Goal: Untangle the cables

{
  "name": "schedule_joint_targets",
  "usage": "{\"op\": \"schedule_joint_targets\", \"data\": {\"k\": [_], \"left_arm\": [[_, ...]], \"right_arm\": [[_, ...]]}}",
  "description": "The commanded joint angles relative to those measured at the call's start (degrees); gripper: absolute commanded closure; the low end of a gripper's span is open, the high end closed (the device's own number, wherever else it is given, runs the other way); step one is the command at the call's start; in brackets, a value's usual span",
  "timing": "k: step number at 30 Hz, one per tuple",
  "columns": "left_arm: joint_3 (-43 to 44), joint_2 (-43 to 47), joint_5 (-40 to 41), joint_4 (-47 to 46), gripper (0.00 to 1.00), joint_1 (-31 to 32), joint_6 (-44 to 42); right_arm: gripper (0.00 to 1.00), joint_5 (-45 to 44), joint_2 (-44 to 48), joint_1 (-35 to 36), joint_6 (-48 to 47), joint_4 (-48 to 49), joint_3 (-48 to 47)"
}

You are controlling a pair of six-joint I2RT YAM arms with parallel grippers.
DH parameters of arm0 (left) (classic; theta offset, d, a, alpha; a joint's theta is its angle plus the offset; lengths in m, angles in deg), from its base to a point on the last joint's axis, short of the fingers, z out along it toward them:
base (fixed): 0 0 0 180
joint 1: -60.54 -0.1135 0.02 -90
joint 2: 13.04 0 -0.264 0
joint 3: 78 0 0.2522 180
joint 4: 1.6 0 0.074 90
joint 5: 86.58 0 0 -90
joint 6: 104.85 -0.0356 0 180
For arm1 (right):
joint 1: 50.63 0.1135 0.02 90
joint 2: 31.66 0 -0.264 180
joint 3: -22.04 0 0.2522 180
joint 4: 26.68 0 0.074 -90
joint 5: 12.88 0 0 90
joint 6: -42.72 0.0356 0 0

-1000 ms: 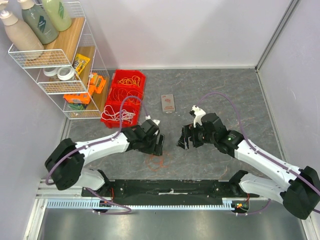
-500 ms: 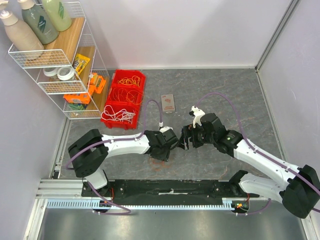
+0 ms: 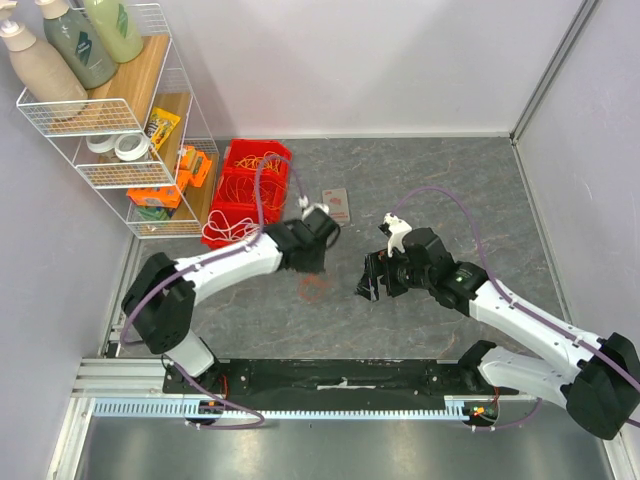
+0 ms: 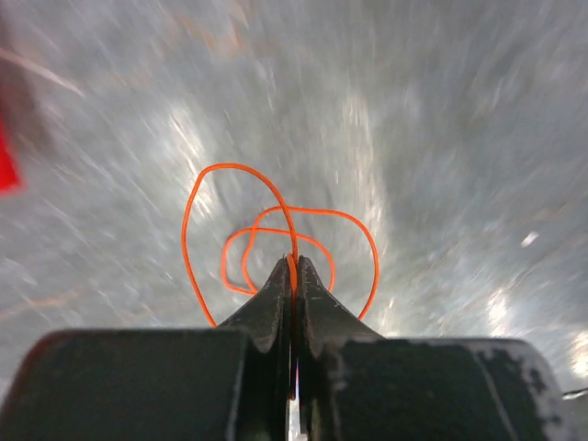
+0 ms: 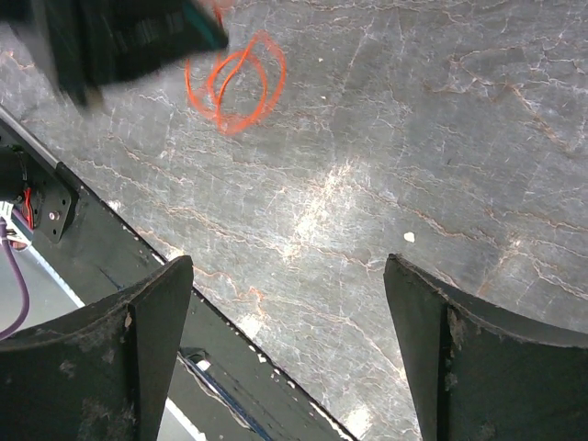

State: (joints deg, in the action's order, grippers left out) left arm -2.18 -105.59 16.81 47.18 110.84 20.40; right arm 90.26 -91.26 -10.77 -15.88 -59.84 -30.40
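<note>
Pincer status: left clamped on cable, right idle and open

Left pincer (image 4: 294,264) is closed, its two fingers pressed together on a strand of a single orange cable (image 3: 313,288). The rest of that cable spreads beyond the fingertips in three or four overlapping loops. The left wrist view is blurred, so I cannot tell whether the loops lie on the counter (image 3: 450,180) or hang just above it.

From overhead, the coil sits mid-counter, directly at the tip of the left pincer and left of the right pincer (image 5: 287,266). The right pincer is spread wide with nothing between its fingers. It stands apart from the coil, which shows in the upper left of the right wrist view, beside the dark body of the left pincer.

Further orange and white cables lie in the red bins (image 3: 275,190) at the far left of the counter, well apart from both pincers.
</note>
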Motion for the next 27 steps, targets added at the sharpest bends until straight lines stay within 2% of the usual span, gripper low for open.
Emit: {"op": "schedule_joint_targets", "data": {"k": [1,4,8,14,24,27], "left_arm": [[9.55,4.40,-0.38,-3.12,0.98,-8.19,-6.76],[14.56,3.44,-0.73,-4.79,0.98,-14.51,-7.29],[20.97,-0.34,2.69,-7.25,0.98,-21.90,-8.96],[30.91,-7.11,0.33,-6.46,0.98,-30.87,-8.70],[34.00,-15.19,1.99,-6.37,0.98,-37.03,-10.99],[36.89,-18.27,3.04,-3.14,0.98,-37.56,-11.16]], "right_arm": [[0.08,-0.58,1.50,-0.39,-1.07,-0.11,0.18],[0.08,-0.67,1.06,-0.57,-1.43,-0.46,0.00],[0.08,-0.49,0.53,-0.66,-1.69,-0.64,-0.44],[0.07,-0.58,0.18,-0.92,-2.22,-0.82,-0.35],[0.07,-0.23,-1.66,-1.45,-3.10,-0.99,-1.40],[0.07,0.12,-1.67,-1.54,-2.75,-0.99,-1.67]]}}
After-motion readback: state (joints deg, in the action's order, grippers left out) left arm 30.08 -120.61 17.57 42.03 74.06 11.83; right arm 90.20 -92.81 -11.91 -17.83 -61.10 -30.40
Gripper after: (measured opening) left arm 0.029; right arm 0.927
